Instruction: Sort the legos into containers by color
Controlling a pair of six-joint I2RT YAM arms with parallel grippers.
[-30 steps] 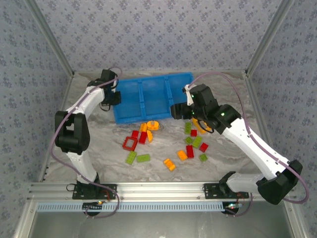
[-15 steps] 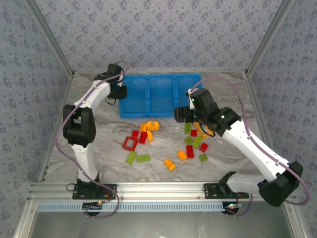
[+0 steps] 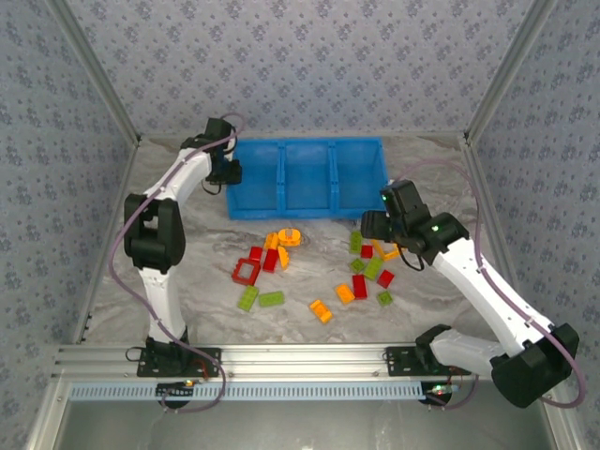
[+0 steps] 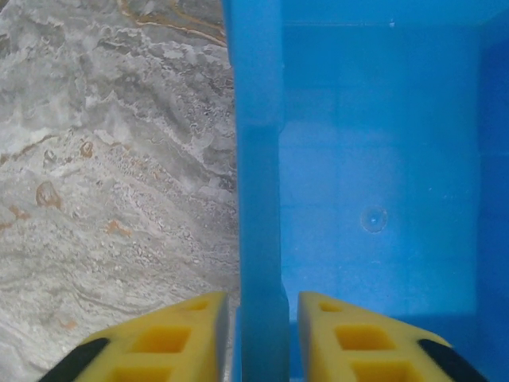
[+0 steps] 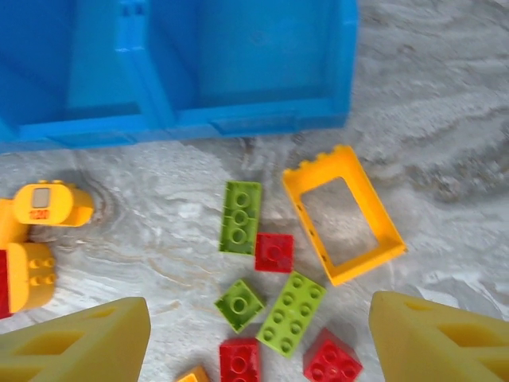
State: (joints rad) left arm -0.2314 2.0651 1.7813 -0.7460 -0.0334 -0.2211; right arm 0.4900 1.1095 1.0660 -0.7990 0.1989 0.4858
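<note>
Nearest, the legos [image 3: 272, 298], red, orange and green, lie scattered on the marbled table [image 3: 187, 272] just in front of the three-compartment blue bin [image 3: 309, 211]. Before the bin's right end the right gripper [image 3: 368, 225] hangs over those bricks, fingers spread wide, grasping nothing. At the bin's left wall the left gripper [image 4: 262, 302] straddles the plastic, fingers slack, slivers of gap either side.

We see a bright blue bin [image 3: 309, 208] on a grey marbled table [image 3: 216, 314] veined with brown. The bricks [image 5: 273, 251] are red, lime green and orange-yellow, and a frame [image 5: 342, 213] is orange-yellow too. The fingers [image 5: 79, 346] are yellow. The arms [image 3: 487, 291] are white with black joints. The walls [image 3: 300, 66] are grey-blue with a floral print.
</note>
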